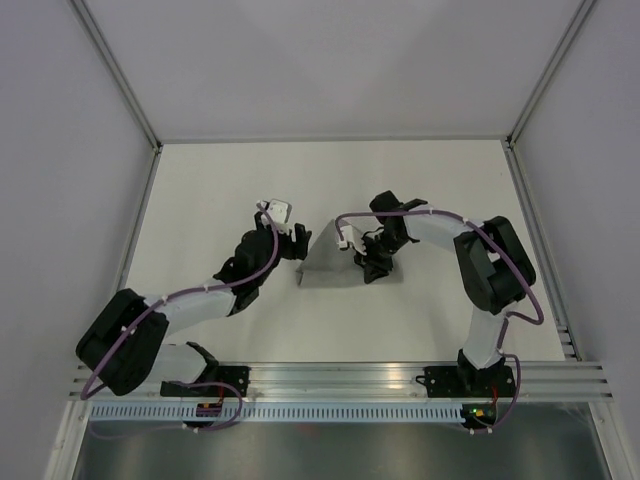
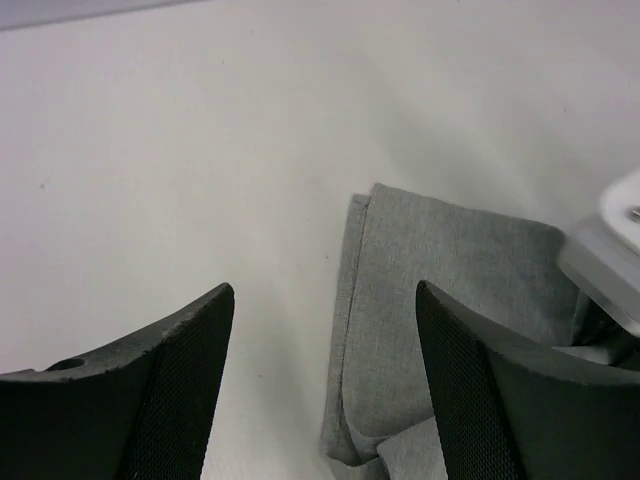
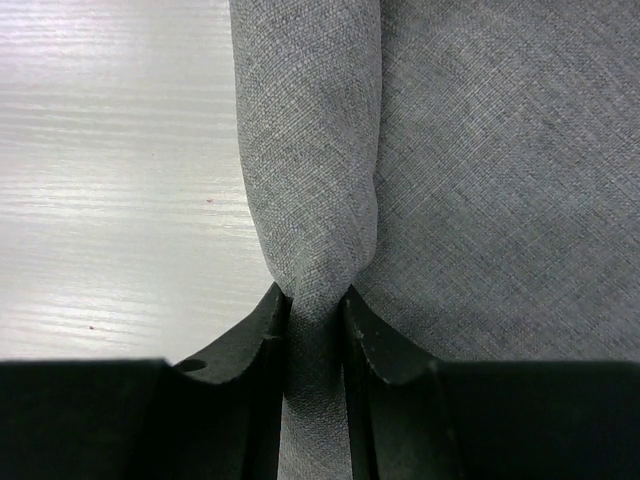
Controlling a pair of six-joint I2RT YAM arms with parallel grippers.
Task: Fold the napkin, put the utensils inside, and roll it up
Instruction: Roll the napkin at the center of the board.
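The grey napkin (image 1: 326,266) lies folded on the table between my two arms. In the left wrist view its layered corner (image 2: 440,270) reaches toward the gap of my left gripper (image 2: 324,288), which stands open with nothing held; one finger (image 2: 470,380) hovers over the cloth. My left gripper (image 1: 300,243) sits at the napkin's left edge in the top view. The right gripper (image 3: 314,295) is shut on a rolled ridge of the napkin (image 3: 310,150), pinching it tight. That gripper (image 1: 372,264) is at the cloth's right side. The utensils are hidden or out of view.
The white table (image 1: 420,190) is bounded by pale walls and a metal rail (image 1: 340,378) at the near edge. A white housing of the right arm (image 2: 615,250) shows at the right edge of the left wrist view.
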